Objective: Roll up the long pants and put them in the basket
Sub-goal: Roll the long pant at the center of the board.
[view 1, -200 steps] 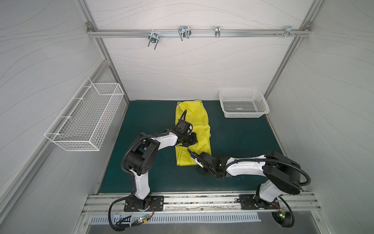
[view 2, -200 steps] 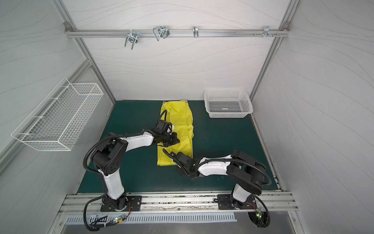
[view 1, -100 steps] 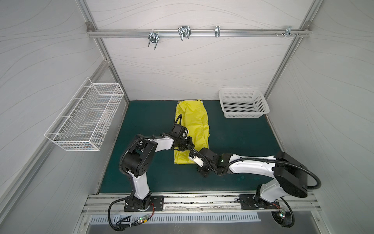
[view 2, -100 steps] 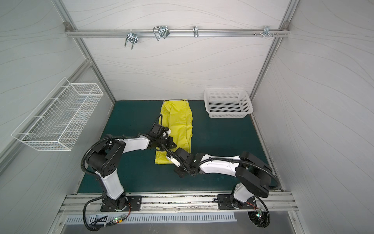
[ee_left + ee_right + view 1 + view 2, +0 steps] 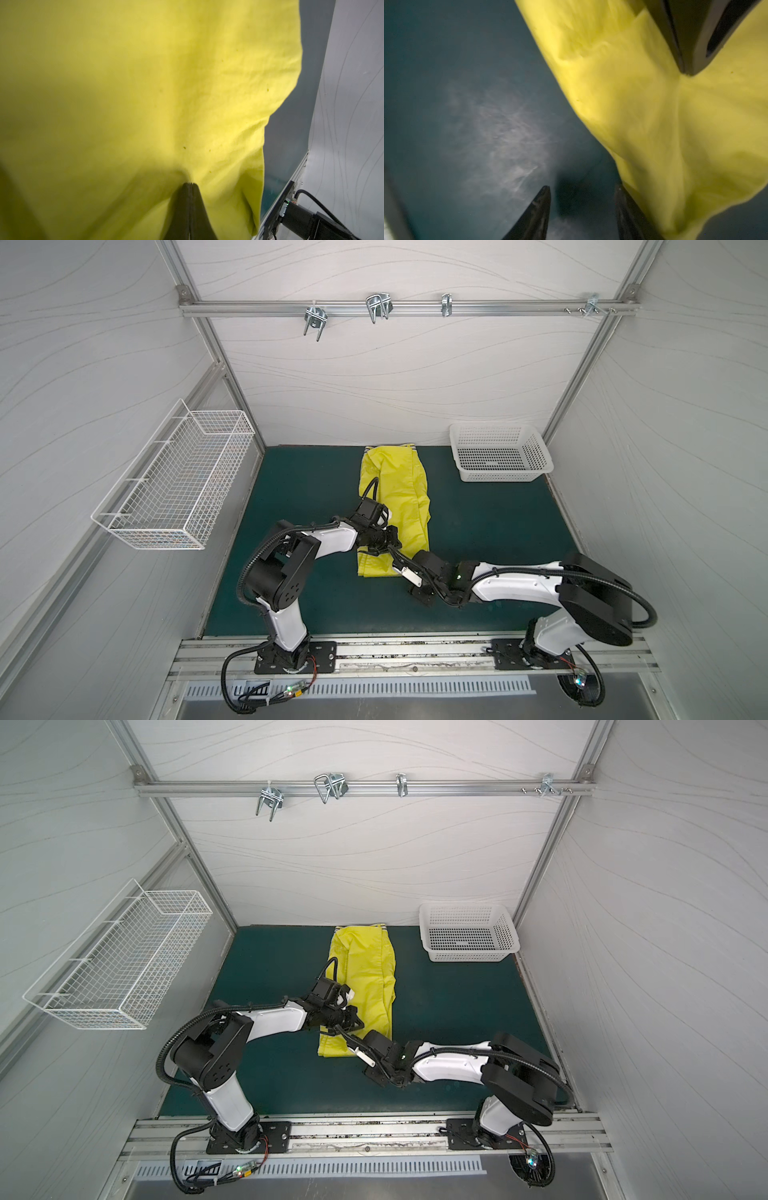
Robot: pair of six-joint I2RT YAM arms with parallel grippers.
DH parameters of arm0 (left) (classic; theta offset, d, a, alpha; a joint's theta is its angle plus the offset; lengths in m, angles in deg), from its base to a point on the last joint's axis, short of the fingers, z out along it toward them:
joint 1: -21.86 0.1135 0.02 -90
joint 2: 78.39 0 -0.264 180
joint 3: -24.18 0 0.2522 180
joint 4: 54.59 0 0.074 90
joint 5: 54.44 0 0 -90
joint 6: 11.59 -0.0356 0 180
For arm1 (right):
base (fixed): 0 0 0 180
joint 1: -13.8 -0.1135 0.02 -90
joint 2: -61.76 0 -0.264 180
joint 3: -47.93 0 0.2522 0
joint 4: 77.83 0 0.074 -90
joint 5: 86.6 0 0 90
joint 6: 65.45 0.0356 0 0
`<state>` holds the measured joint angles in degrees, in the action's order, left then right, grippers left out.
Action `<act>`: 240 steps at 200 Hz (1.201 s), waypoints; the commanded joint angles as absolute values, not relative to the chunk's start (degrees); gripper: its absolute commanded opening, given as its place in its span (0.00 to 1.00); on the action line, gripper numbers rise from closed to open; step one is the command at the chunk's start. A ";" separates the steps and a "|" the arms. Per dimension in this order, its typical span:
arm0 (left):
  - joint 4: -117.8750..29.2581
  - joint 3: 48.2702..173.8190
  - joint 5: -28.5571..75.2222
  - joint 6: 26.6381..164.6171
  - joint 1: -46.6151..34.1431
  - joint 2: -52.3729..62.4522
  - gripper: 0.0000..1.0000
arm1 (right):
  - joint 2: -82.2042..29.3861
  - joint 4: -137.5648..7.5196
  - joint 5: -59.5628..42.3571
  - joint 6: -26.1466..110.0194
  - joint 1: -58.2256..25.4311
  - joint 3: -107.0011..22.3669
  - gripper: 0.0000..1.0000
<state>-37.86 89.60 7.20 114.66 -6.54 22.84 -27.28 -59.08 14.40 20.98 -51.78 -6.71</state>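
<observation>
The long pants [image 5: 395, 485] [image 5: 365, 965] lie bright yellow-green on the green mat [image 5: 291, 497], striped waistband at the back wall and leg ends toward the front. My left gripper [image 5: 392, 546] [image 5: 358, 1025] is shut on a pinch of their fabric over the lower legs; in the left wrist view the cloth [image 5: 145, 83] gathers into the closed tips [image 5: 190, 184]. My right gripper [image 5: 400, 564] [image 5: 358, 1048] stands open just in front, at the pants' right edge. Its fingertips [image 5: 547, 192] are apart over bare mat, with the pants [image 5: 643, 114] beside one finger.
A white plastic basket [image 5: 500, 456] stands at the back right of the mat. A white wire basket [image 5: 174, 481] hangs on the left wall. A metal rail with hooks [image 5: 378, 308] runs across the back wall. The arms' bases sit on the front rail.
My right gripper has opened and let go of the pants. My left gripper, still shut on the fabric, has moved toward the front.
</observation>
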 commanded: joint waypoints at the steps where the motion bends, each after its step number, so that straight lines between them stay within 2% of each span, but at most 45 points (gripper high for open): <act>1: -39.17 89.88 5.81 116.26 -3.72 21.54 0.00 | -28.84 -65.30 18.37 15.78 -51.37 -7.93 0.54; 56: -33.49 91.90 4.87 114.52 -1.96 17.22 0.00 | -23.54 -59.01 23.59 13.26 -55.68 -11.00 0.62; 61: -33.51 91.86 4.64 114.57 -1.88 16.88 0.00 | -22.71 -58.46 23.10 13.30 -55.83 -11.00 0.64; 65: -33.53 91.82 4.48 114.54 -1.87 16.56 0.00 | -22.08 -58.03 22.92 13.37 -55.95 -11.05 0.74; 70: -33.55 91.82 4.21 114.57 -1.87 16.25 0.00 | -21.25 -57.61 23.14 13.47 -56.11 -11.15 0.77; 100: -33.44 91.82 3.22 115.23 -1.60 15.78 0.00 | -15.77 -54.74 22.18 13.46 -56.42 -11.90 0.78; 104: -33.53 91.81 3.21 115.27 -1.60 15.83 0.00 | -15.31 -54.97 21.93 13.27 -56.42 -11.82 0.84; 109: -33.61 91.88 3.21 115.32 -1.52 15.94 0.00 | -14.97 -55.66 21.98 12.59 -56.48 -11.35 0.88; 112: -33.68 91.96 3.19 115.34 -1.47 16.12 0.00 | -14.90 -56.20 22.21 12.17 -56.45 -11.10 0.97; 115: -33.78 91.91 3.14 115.37 -1.39 16.19 0.00 | -15.13 -56.69 22.28 11.75 -56.36 -10.92 0.99; 196: -38.17 96.48 -2.93 119.16 4.11 25.12 0.00 | -31.04 -64.38 15.75 5.88 -50.40 -12.57 0.98; 240: -38.56 98.58 -3.84 119.32 4.20 27.37 0.00 | -37.95 -72.25 17.40 4.77 -49.30 -13.48 0.97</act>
<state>-36.18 95.83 -1.87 118.98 4.24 26.05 -34.23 -66.55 17.24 7.51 -49.70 -12.41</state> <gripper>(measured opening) 0.050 0.977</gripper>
